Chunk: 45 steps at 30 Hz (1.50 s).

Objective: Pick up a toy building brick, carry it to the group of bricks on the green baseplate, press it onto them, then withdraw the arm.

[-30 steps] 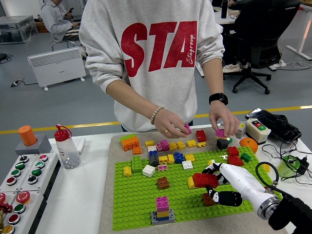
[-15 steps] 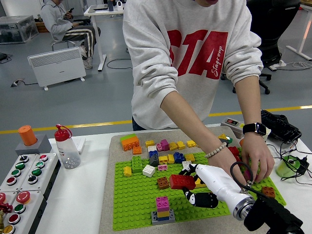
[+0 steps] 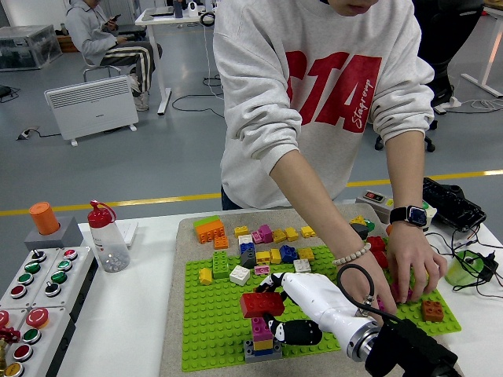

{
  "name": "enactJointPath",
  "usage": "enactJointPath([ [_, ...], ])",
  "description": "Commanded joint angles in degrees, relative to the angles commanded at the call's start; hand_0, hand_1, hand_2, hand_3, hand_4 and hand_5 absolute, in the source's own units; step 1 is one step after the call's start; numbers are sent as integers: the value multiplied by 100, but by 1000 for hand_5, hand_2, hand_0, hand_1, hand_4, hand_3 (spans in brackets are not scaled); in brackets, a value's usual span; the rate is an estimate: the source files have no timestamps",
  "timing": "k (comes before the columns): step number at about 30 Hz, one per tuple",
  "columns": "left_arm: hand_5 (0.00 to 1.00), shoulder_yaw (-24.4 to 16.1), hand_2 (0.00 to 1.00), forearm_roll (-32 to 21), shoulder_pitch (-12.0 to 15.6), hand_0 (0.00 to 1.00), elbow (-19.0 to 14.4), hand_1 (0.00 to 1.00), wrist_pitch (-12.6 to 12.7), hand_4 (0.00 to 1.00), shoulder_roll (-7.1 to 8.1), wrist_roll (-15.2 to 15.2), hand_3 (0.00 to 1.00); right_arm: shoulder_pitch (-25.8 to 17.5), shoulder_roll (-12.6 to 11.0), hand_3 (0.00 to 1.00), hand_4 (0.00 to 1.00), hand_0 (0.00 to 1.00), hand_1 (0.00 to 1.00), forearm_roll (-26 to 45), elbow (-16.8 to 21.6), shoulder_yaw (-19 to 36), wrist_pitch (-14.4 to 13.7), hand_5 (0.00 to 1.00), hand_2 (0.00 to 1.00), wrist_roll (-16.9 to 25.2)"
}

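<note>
My right robot hand (image 3: 271,302) has come well to the left across the green baseplate (image 3: 212,314) in the last second, and the red brick (image 3: 262,304) has travelled with it. My fingers are curled around that brick, thumb below and the others over the top, so it is firmly in my grip and off the studs. It now hangs right over the small stack of bricks (image 3: 262,338) near the baseplate's front edge, the pink one on top, just beneath or perhaps already touching my load; I cannot tell which from this angle.

So I judge the carry nearly finished. What remains is the downward press onto the stack, then letting go and pulling my arm back to the right.

Across the tabletop (image 3: 126,314) the person has also moved: they now lean further in, both hands down among the loose bricks on the right side of the baseplate, one of the person's hands (image 3: 413,263) resting close behind my forearm. That crowding matters for my retreat path. My left arm is not visible.
</note>
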Motion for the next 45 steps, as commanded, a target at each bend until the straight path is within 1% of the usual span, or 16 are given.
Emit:
enactJointPath([
  [4,998,-5,671,-3,2,654,0,684,3,290,-4,-1,575,69,23,557,405,516,604,-10,0,-157,42,160,632,-48],
  [8,998,-6,671,-7,1,654,0,685,5,290,-5,-5,575,132,94,557,408,516,604,-24,0,-282,68,171,634,-84],
  [22,998,-4,670,-12,-8,654,0,684,0,291,-4,-10,576,244,240,558,403,515,604,-185,0,-397,72,174,635,-169],
  [31,998,-4,670,-21,-5,654,0,685,0,290,-5,-12,576,336,246,558,406,515,605,-330,-1,-534,89,177,636,-173],
  [32,998,-3,670,-19,-4,654,0,685,0,291,-5,-12,576,350,244,560,415,515,605,-361,-6,-557,91,197,637,-173],
  [33,998,-3,670,-18,-4,654,0,685,0,291,-6,-11,576,361,243,560,415,515,605,-381,-14,-572,92,197,637,-173],
  [45,998,-12,670,30,6,654,0,687,-2,291,-6,-1,577,421,180,559,416,515,605,-649,-254,-669,120,201,638,-210],
])
